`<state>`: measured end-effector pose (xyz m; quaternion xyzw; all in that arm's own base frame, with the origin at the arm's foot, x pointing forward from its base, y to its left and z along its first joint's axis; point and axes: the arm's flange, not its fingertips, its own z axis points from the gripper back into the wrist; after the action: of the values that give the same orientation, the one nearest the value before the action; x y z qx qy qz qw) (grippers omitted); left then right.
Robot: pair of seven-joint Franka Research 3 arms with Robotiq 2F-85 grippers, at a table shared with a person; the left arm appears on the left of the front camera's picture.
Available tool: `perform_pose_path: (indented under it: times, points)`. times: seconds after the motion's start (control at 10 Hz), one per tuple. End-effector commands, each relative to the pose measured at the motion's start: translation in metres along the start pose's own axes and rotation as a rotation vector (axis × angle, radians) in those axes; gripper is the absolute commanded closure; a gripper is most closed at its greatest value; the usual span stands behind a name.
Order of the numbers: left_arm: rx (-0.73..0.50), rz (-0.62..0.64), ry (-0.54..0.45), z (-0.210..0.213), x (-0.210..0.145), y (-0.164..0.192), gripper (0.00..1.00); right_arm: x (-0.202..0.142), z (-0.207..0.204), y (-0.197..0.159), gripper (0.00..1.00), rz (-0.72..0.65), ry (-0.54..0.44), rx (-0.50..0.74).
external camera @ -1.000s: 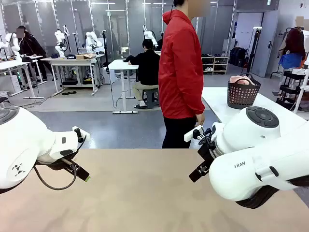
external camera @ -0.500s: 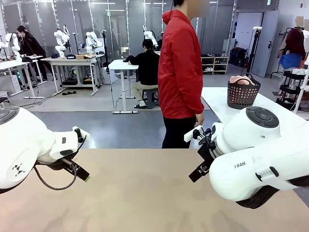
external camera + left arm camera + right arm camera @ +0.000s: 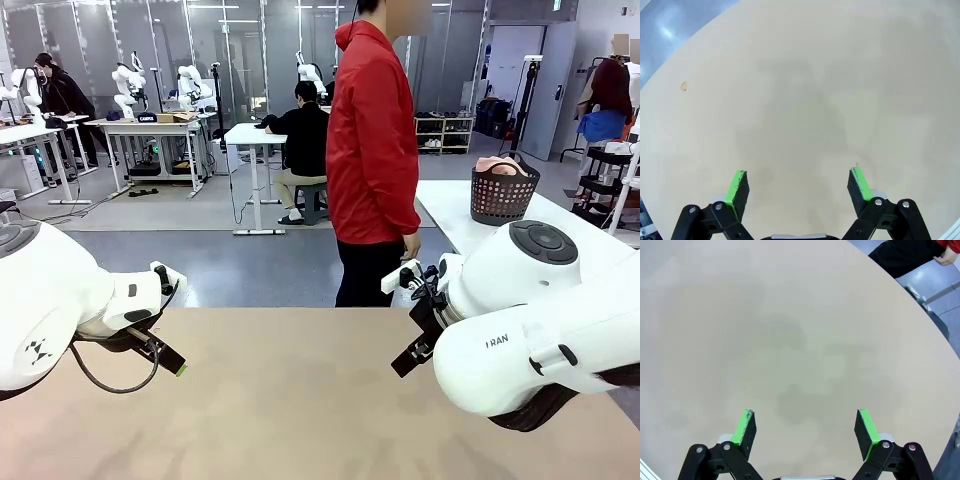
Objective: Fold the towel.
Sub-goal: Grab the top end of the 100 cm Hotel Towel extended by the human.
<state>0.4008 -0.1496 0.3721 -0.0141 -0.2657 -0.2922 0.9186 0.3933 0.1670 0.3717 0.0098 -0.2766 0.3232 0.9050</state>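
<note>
The towel [image 3: 498, 165] shows as a salmon-pink bundle bulging out of a dark basket [image 3: 502, 196] on a white table beyond my right arm. It is far from both grippers. My left gripper [image 3: 172, 362] hovers over the left part of the bare tan tabletop [image 3: 290, 400]. In the left wrist view that left gripper [image 3: 797, 182] is open, with only table between its green pads. My right gripper [image 3: 403, 360] hangs over the right part of the table. Seen from its own wrist, the right gripper [image 3: 805, 427] is open too and holds nothing.
A person in a red jacket [image 3: 373, 140] stands side-on at the table's far edge, one hand [image 3: 413, 247] hanging low. That same hand [image 3: 945, 260] appears at the top corner of the right wrist view. A small mark [image 3: 684, 86] dots the tabletop.
</note>
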Motion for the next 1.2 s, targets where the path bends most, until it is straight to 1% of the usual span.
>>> perform_pose_path:
  times: [0.0, 0.1, 0.2, 0.3, 0.4, 0.5, 0.6, 0.7, 0.8, 0.9, 1.0, 1.1]
  points:
    - [-0.060, -0.045, -0.060, 0.034, 0.021, 0.004, 0.00, 0.025, 0.034, -0.005, 0.00, -0.004, -0.048, 0.064]
    - [-0.138, 0.003, -0.057, 0.069, 0.036, 0.017, 0.00, 0.040, 0.065, -0.016, 0.00, -0.051, -0.070, 0.137]
    - [-0.308, 0.110, -0.060, 0.106, 0.046, 0.038, 0.00, 0.050, 0.095, -0.033, 0.00, -0.092, -0.081, 0.197]
    - [-0.428, 0.156, -0.070, 0.137, 0.047, 0.061, 0.00, 0.055, 0.124, -0.055, 0.00, -0.141, -0.082, 0.248]
    - [-0.567, 0.230, -0.088, 0.167, 0.042, 0.087, 0.00, 0.054, 0.153, -0.080, 0.00, -0.202, -0.100, 0.367]
    - [-0.670, 0.291, -0.102, 0.184, 0.032, 0.110, 0.00, 0.044, 0.171, -0.103, 0.00, -0.248, -0.107, 0.508]
    - [-0.780, 0.320, -0.100, 0.195, 0.017, 0.132, 0.00, 0.028, 0.184, -0.127, 0.00, -0.307, -0.146, 0.633]
    - [-0.930, 0.375, -0.129, 0.201, -0.005, 0.162, 0.00, 0.002, 0.195, -0.156, 0.00, -0.364, -0.199, 0.782]
    - [-0.999, 0.415, -0.158, 0.203, -0.024, 0.182, 0.00, -0.026, 0.202, -0.180, 0.00, -0.408, -0.256, 0.889]
    - [-1.046, 0.480, -0.194, 0.201, -0.056, 0.213, 0.00, -0.058, 0.210, -0.203, 0.00, -0.443, -0.308, 0.952]
    - [-1.133, 0.493, -0.266, 0.205, -0.089, 0.234, 0.00, -0.087, 0.217, -0.221, 0.00, -0.481, -0.346, 0.984]
    - [-1.179, 0.519, -0.347, 0.209, -0.116, 0.252, 0.00, -0.119, 0.222, -0.238, 0.00, -0.522, -0.387, 0.999]
